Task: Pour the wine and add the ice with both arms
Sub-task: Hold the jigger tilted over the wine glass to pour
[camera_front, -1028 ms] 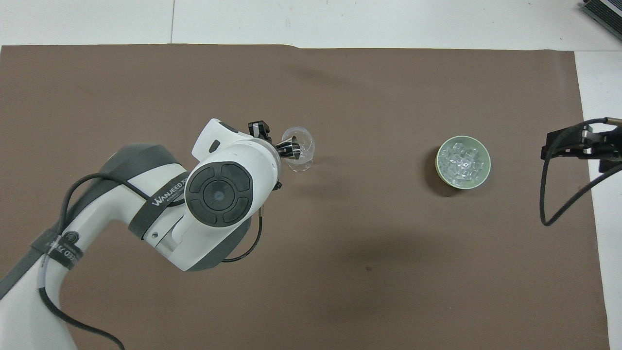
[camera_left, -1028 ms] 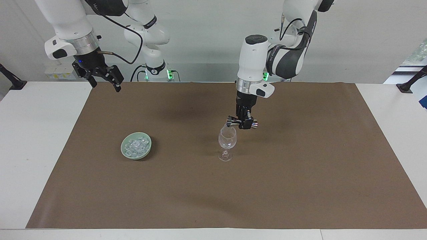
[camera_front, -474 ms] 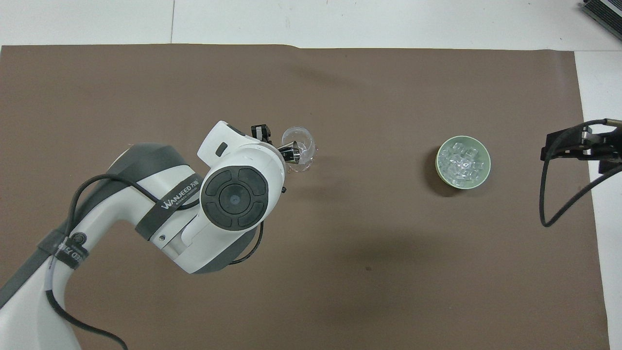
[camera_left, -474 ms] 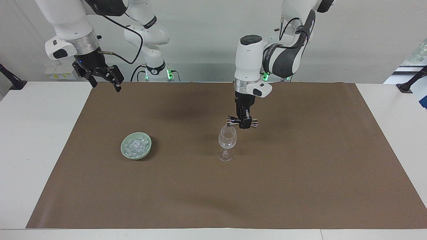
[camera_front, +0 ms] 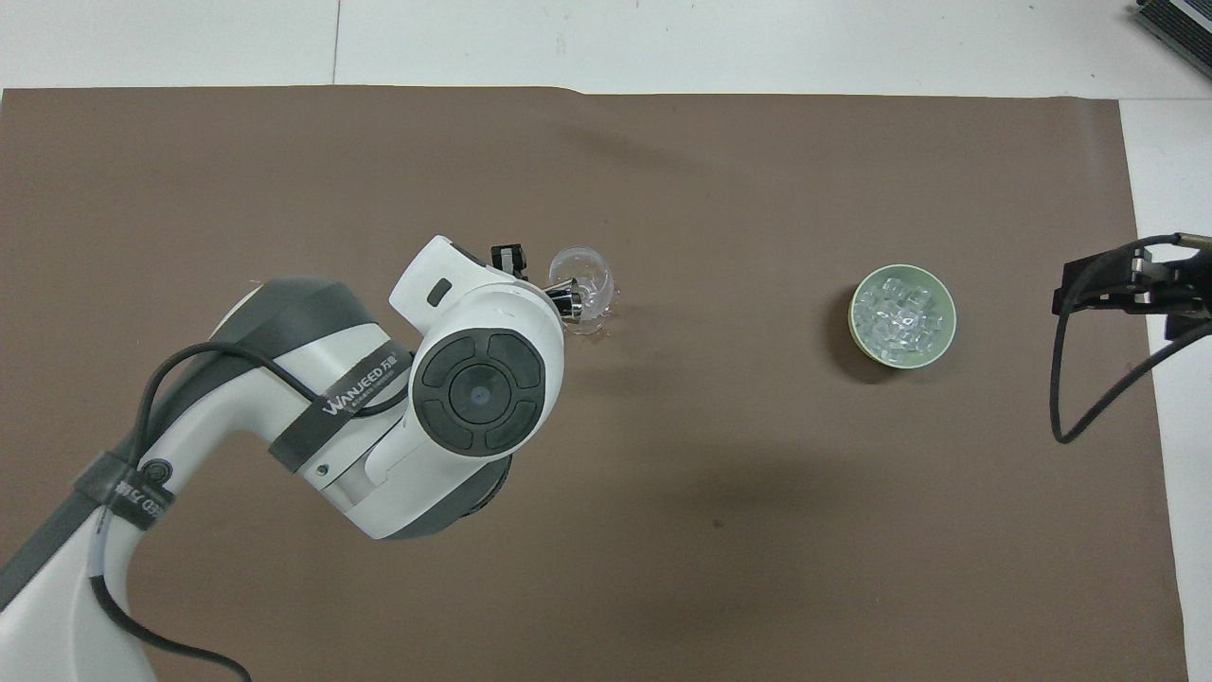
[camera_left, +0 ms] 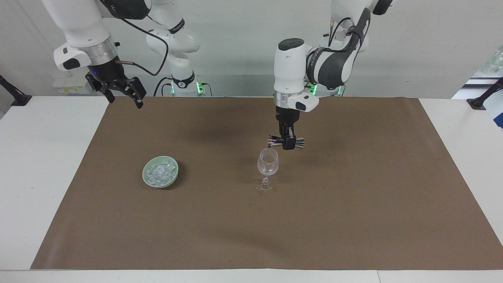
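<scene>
A clear stemmed glass [camera_left: 267,162] [camera_front: 589,280] stands upright near the middle of the brown mat. Just above its rim my left gripper [camera_left: 288,144] is shut on a metal jigger [camera_left: 275,141] [camera_front: 569,299], which lies on its side with one mouth over the glass. The wine is too faint to make out, though small glints show around the glass foot [camera_left: 265,185]. The ice [camera_left: 160,172] [camera_front: 900,314] is piled in a pale green bowl [camera_left: 146,168] [camera_front: 855,327] toward the right arm's end. My right gripper [camera_left: 125,100] [camera_front: 1127,289] hangs open and empty, high over the mat's edge.
The brown mat [camera_left: 353,204] covers most of the white table [camera_left: 47,165]. Black clamps [camera_left: 15,96] sit at the table's corners nearest the robots. A loose black cable [camera_front: 1065,379] hangs from the right arm.
The left arm's wrist has turned a little more upright and kept the jigger slightly above the glass rim. The right arm has stayed where it was.
</scene>
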